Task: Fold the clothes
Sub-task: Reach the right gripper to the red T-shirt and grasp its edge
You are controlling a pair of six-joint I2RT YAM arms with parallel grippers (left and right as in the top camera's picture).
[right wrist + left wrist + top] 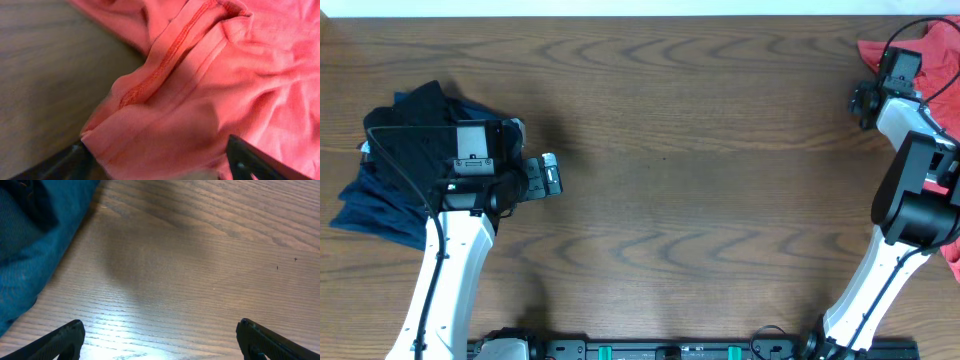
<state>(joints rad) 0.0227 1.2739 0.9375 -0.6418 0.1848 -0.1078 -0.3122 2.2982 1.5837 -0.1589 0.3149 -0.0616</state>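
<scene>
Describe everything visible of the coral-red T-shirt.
The coral-red T-shirt lies crumpled and unfolded at the right edge of the wooden table, partly out of frame. It looks like soft cotton knit, wrinkled, with a stitched seam showing. A bunched fold sits between the open fingers of the right end effector; no print is visible.

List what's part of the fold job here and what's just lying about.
Job:
coral-red T-shirt, bunched at far right

Lying about:
black garment, far left
navy blue garment, under and beside it
</scene>
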